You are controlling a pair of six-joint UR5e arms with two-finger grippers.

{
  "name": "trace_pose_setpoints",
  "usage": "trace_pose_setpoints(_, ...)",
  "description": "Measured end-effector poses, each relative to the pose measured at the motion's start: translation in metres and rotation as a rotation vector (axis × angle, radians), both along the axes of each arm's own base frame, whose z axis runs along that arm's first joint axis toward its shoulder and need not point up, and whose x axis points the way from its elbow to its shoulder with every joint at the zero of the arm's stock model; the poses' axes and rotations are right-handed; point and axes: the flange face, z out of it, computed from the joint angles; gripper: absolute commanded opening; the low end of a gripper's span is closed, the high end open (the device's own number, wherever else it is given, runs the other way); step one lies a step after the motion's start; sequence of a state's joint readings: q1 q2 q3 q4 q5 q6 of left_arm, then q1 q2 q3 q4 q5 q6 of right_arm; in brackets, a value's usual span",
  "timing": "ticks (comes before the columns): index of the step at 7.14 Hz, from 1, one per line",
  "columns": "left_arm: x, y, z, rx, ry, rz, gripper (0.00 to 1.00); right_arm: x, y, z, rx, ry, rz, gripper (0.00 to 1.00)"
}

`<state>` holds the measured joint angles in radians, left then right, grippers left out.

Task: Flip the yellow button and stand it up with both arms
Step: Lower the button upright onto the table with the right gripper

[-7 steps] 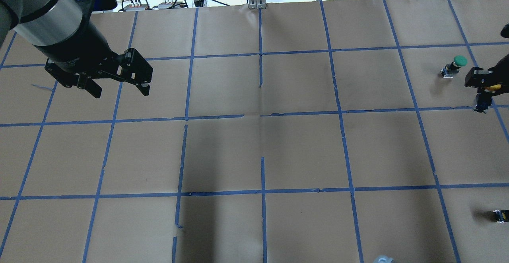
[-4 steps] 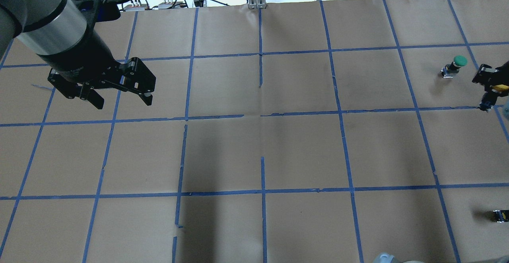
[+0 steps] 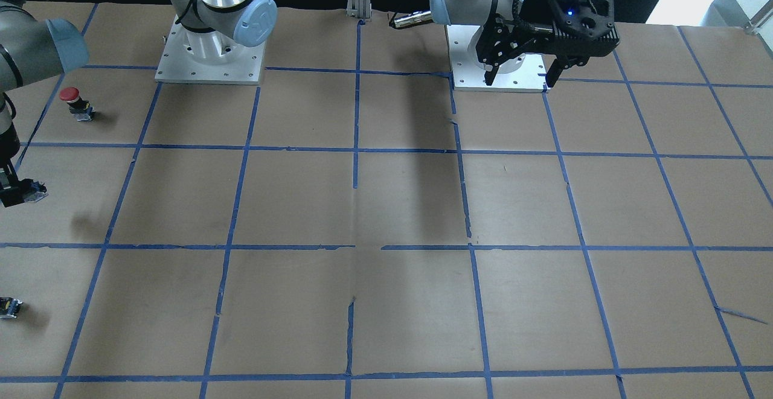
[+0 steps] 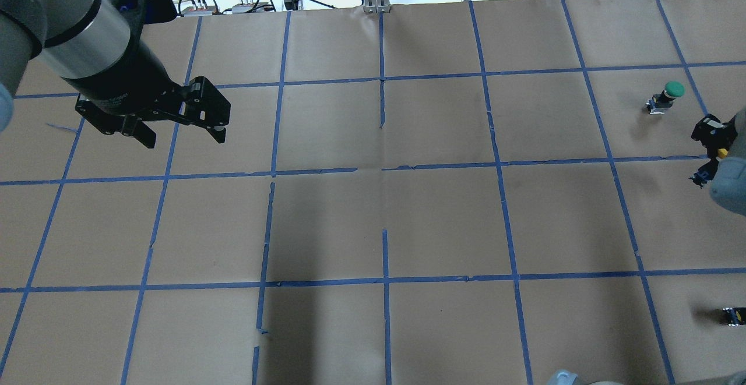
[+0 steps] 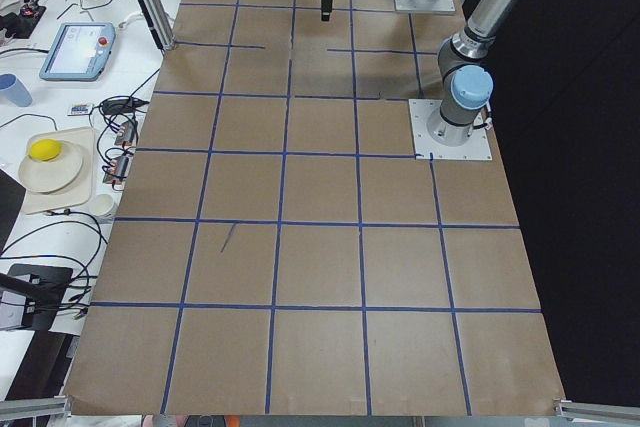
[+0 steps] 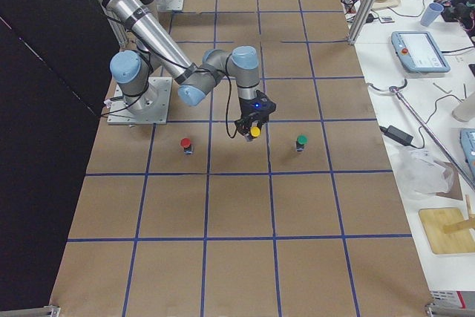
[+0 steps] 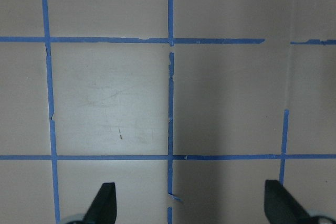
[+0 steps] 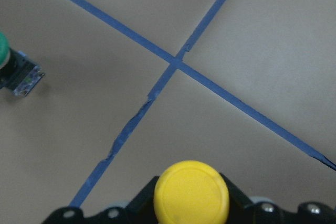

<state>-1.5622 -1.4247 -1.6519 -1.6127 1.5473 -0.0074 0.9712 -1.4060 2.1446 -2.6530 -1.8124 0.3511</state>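
Yellow button (image 8: 191, 192) sits clamped in right hand (image 6: 253, 130).

Two robot arms are in view, one left arm (image 4: 87, 35) and one right arm (image 6: 156, 35). Three capped buttons can be counted: one yellow button (image 8: 191, 192), one green button (image 4: 667, 96) and one red button (image 3: 73, 101).
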Motion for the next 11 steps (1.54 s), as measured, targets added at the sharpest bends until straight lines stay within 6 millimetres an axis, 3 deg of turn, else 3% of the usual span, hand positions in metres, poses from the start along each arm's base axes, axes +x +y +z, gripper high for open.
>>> trace_pose_setpoints(5, 0.001, -0.001, 0.0, -0.006, -0.006, -0.004, 1.0, -0.002, 0.008, -0.052, -0.052, 0.207, -0.089, 0.18)
trace_pose_setpoints(8, 0.001, -0.002, 0.0, -0.008, -0.005, -0.004, 1.0, 0.016, 0.011, -0.06, -0.067, 0.196, -0.091, 0.23)
trace_pose_setpoints(9, 0.001, -0.002, 0.0, -0.008, -0.005, -0.004, 1.0, 0.024, 0.009, -0.06, -0.078, 0.193, -0.089, 0.36)
trace_pose_setpoints(11, 0.001, -0.002, 0.001, -0.009, -0.005, -0.004, 1.0, 0.03, 0.007, -0.06, -0.084, 0.189, -0.09, 0.45)
